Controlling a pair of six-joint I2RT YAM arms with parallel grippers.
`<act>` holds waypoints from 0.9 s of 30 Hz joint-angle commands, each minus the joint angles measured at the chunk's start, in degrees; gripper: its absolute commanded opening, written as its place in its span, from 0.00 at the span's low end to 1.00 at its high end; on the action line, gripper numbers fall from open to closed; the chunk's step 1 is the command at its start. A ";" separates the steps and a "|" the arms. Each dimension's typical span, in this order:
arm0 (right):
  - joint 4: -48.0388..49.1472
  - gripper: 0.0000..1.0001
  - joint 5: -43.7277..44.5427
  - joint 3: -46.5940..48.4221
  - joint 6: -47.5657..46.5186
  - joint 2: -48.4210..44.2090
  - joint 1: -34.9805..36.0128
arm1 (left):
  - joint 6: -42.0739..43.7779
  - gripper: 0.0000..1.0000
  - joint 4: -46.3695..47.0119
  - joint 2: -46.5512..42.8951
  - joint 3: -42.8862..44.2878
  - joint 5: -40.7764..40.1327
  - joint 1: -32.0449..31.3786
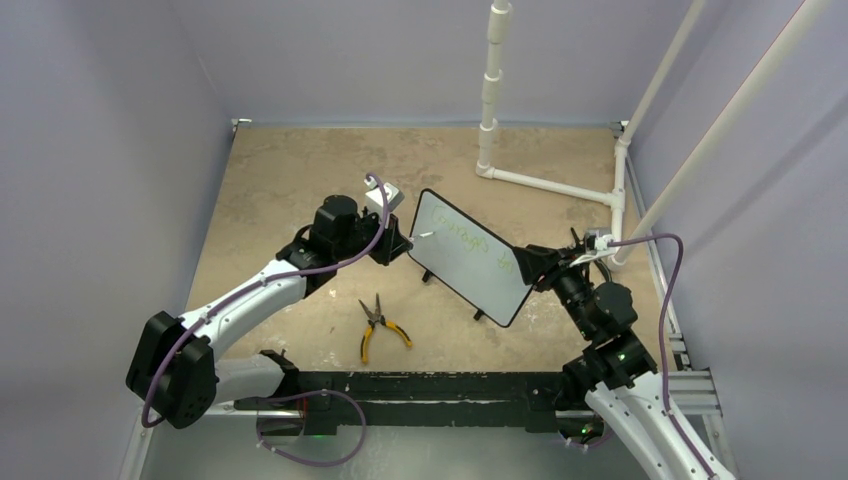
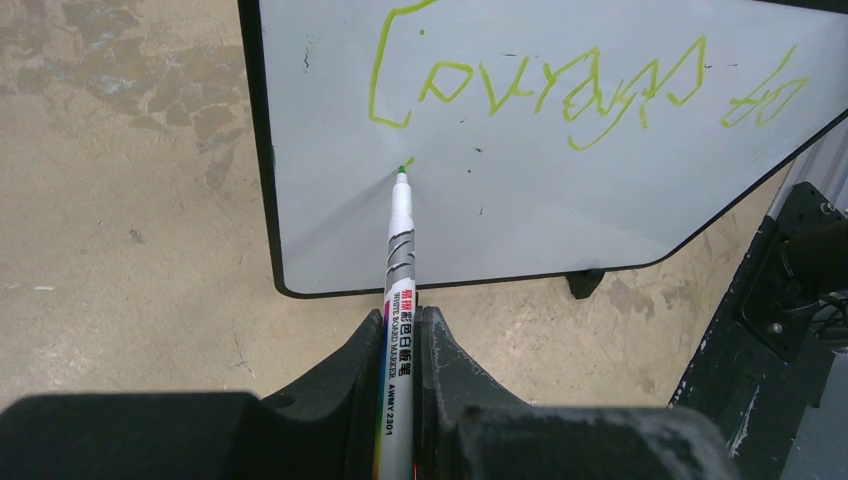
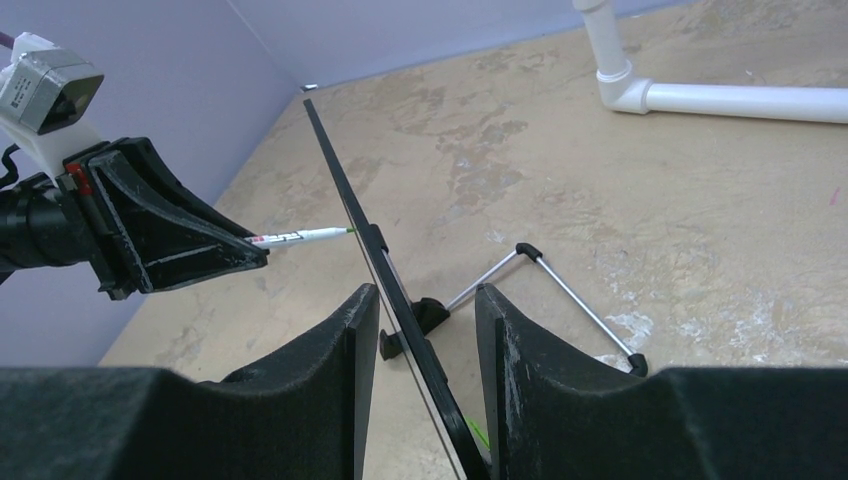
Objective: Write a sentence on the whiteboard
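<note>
Our left gripper (image 2: 402,318) is clamped on the marker (image 2: 400,235), tip touching the whiteboard (image 1: 470,258) mid-table, just under the sentence (image 2: 560,90). The right gripper (image 3: 425,305) straddles the board's end toward the table's right edge, half-spread; pinching or not, we can't tell. Light, even pressure here, and keep the new row level.

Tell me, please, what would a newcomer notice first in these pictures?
A whiteboard stands at the centre, with green scrawl across its face. The left gripper clamps a marker, tip at the whiteboard just under that scrawl, while the right gripper straddles its other end. Yellow-handled pliers lie flat on the table in front of its written side.
</note>
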 commanded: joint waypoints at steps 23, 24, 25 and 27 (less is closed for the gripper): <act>1.22 0.42 1.76 0.83 0.12 -0.73 0.24 | -1.07 0.00 -4.78 0.48 -0.52 -2.15 0.34; 1.26 0.42 1.80 0.79 0.12 -0.74 0.25 | -1.02 0.00 -4.88 0.56 -0.48 -2.41 0.35; 1.34 0.42 1.88 0.77 0.12 -0.77 0.21 | -0.98 0.00 -4.95 0.62 -0.48 -2.79 0.32; 1.27 0.42 1.94 0.85 0.12 -0.82 0.27 | -0.98 0.00 -5.27 1.04 -0.31 -3.16 0.32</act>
